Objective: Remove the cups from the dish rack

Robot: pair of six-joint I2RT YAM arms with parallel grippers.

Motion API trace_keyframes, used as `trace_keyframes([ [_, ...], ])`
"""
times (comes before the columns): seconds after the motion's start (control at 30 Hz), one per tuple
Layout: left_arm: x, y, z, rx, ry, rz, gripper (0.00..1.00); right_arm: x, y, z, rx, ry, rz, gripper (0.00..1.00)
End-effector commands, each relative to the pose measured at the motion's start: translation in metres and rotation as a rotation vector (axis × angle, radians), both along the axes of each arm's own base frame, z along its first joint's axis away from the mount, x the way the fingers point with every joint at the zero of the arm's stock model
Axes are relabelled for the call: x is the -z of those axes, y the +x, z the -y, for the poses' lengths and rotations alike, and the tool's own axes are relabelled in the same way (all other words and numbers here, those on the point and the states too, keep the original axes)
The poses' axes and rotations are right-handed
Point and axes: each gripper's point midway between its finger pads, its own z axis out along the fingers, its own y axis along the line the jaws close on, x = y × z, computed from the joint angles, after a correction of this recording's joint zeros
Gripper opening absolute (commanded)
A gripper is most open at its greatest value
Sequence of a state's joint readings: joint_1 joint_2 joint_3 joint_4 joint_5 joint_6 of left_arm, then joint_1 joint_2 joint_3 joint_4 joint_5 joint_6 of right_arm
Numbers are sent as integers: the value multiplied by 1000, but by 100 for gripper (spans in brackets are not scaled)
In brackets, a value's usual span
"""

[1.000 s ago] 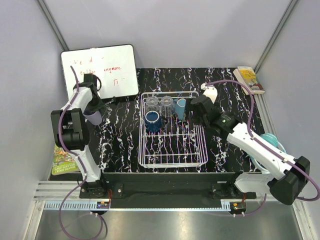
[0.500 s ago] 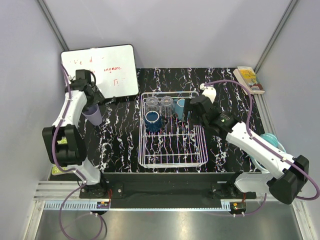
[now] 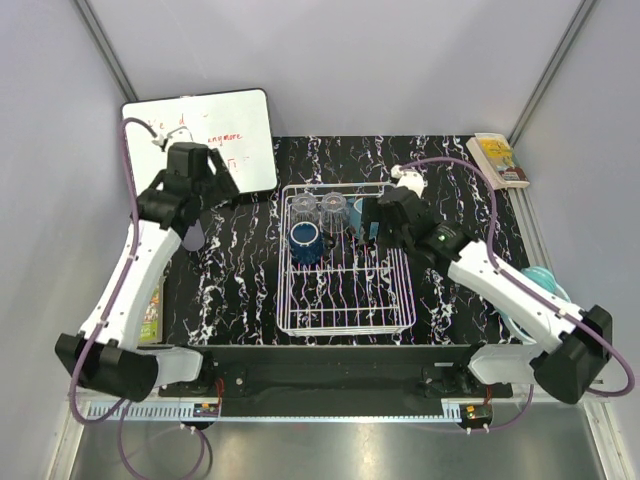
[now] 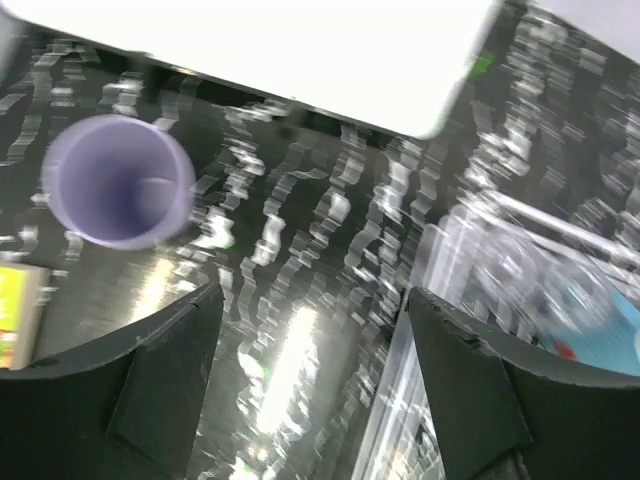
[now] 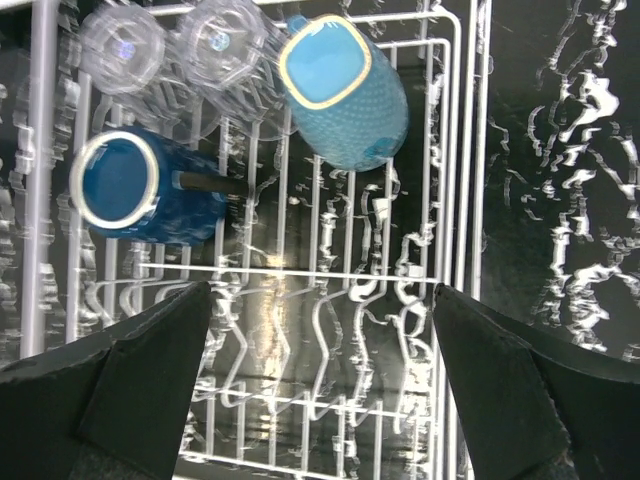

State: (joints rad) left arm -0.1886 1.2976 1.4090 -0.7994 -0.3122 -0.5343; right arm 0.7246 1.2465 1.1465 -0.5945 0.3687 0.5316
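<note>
The white wire dish rack (image 3: 345,328) sits mid-table. At its far end are two clear glasses (image 3: 303,207) (image 3: 333,206), a dark blue mug (image 3: 304,242) and a teal mug (image 3: 362,215). The right wrist view shows the teal mug (image 5: 340,90), the blue mug (image 5: 130,190) and both glasses (image 5: 122,45) (image 5: 220,40). My right gripper (image 3: 381,232) (image 5: 322,295) hovers open and empty over the rack's right side, just short of the teal mug. The lavender tumbler (image 3: 192,237) (image 4: 118,180) stands upright on the table left of the rack. My left gripper (image 3: 218,182) (image 4: 312,300) is open and empty above the table between tumbler and rack (image 4: 520,270).
A whiteboard (image 3: 200,135) leans at the back left, right behind my left gripper. A book (image 3: 498,158) lies at the back right. A teal dish (image 3: 545,280) sits under my right arm. A green book (image 3: 150,315) lies at the left edge.
My left gripper has let go of the lavender tumbler, now standing on the table, and has lifted and swung right towards the rack. My right gripper has stayed over the rack.
</note>
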Motion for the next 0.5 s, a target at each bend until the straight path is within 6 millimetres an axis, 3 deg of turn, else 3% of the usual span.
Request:
trace_keyframes([
  [0.0,1,-23,30,68,-22,36,80,-3,20,6,6,-134,19,100],
  [0.13,21,-49,58,122,-57,35,80,-4,42,-4,23,-183,21,100],
  [0.33,24,-68,82,181,-55,65,81,-6,81,-27,27,-230,31,100],
  [0.47,31,-77,89,223,-41,55,81,4,108,-33,41,-246,-4,100],
])
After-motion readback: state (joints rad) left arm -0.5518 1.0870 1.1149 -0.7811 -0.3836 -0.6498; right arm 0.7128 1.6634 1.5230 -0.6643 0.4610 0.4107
